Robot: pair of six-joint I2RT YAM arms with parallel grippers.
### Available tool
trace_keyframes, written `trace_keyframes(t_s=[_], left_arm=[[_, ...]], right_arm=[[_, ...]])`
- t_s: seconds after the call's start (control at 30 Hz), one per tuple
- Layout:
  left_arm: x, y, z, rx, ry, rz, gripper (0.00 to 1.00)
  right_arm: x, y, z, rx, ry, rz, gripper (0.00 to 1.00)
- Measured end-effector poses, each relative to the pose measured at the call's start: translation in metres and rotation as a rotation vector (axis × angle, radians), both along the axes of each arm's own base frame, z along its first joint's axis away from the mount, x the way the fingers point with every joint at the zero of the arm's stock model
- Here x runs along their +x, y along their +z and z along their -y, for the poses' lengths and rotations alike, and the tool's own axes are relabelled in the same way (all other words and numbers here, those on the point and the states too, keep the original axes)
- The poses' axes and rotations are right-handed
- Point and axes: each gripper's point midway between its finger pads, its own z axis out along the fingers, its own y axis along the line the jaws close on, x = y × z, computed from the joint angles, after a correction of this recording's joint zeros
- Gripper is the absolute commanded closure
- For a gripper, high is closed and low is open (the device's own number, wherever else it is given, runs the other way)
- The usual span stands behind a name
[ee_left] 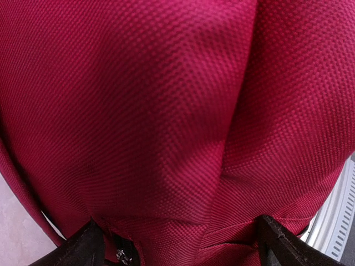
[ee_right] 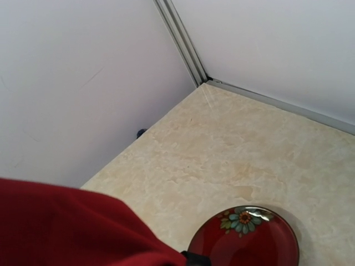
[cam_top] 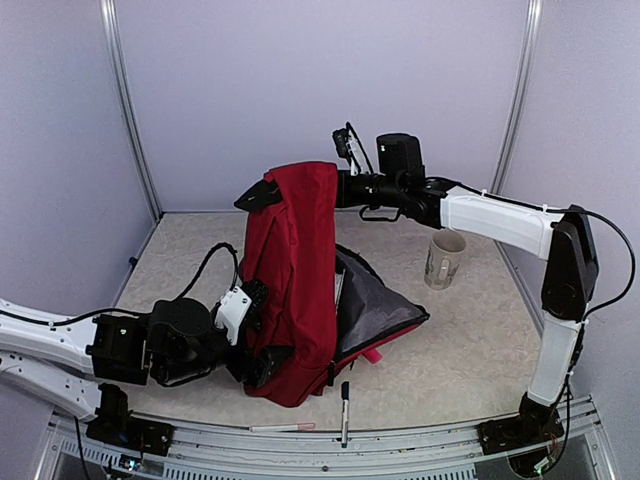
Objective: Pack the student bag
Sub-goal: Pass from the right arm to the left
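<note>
Nearest, by the front rail, a dark pen (cam_top: 345, 402) lies end-on to the near edge of the beige marbled counter (cam_top: 460, 350), with a thin pale pen (cam_top: 284, 428) lying crosswise to its left; no writing can be read on either. Just behind them the student bag (cam_top: 290, 270) stands in the middle of the counter, its long axis close to upright, base on the counter at the near side and top raised toward the far wall; its open compartment, lined in grey, gapes to the right. The left tool (cam_top: 258, 333) sits against the bag's lower left side, its fingers (ee_left: 83, 246) spread wide with red weave filling the space between them. The right tool (cam_top: 340, 188) pinches the bag's top edge and holds it up. A tan mug (cam_top: 445, 260) stands to the right of the bag, apart from it; its printed marking is too small to read. The right wrist view shows a round red plate (ee_right: 244, 244) with a painted flower lying flat on the counter.
</note>
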Motion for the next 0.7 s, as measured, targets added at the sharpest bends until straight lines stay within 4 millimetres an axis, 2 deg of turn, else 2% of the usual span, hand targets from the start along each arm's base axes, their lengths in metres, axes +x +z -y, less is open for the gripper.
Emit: trace_keyframes(t_s=[0.1,0.17,0.23,0.3,0.4,0.53,0.57,0.7], left_arm=[[0.003,0.002,0.004,-0.019,0.002,0.002,0.23],[0.005,0.0,0.007,-0.018,0.004,0.003,0.25],[0.006,-0.005,0.01,-0.007,0.003,0.003,0.22],[0.005,-0.008,0.012,0.01,-0.006,0.008,0.12],[-0.012,-0.005,0.018,0.038,-0.058,0.06,0.03],[-0.059,0.003,0.031,0.056,-0.189,0.139,0.01],[-0.065,0.003,0.032,0.056,-0.207,0.143,0.01],[-0.061,-0.002,0.027,0.079,-0.177,0.165,0.01]], right_arm=[[0.0,0.0,0.0,0.0,0.0,0.001,1.0],[0.0,0.0,0.0,0.0,0.0,0.001,1.0],[0.0,0.0,0.0,0.0,0.0,0.001,1.0],[0.0,0.0,0.001,-0.002,-0.001,0.003,1.0],[-0.001,0.002,0.002,-0.005,-0.005,0.012,1.0],[-0.001,0.003,0.003,-0.014,-0.008,0.021,1.0],[0.0,0.003,0.003,-0.014,-0.008,0.022,1.0],[0.0,0.003,0.003,-0.015,-0.008,0.024,1.0]])
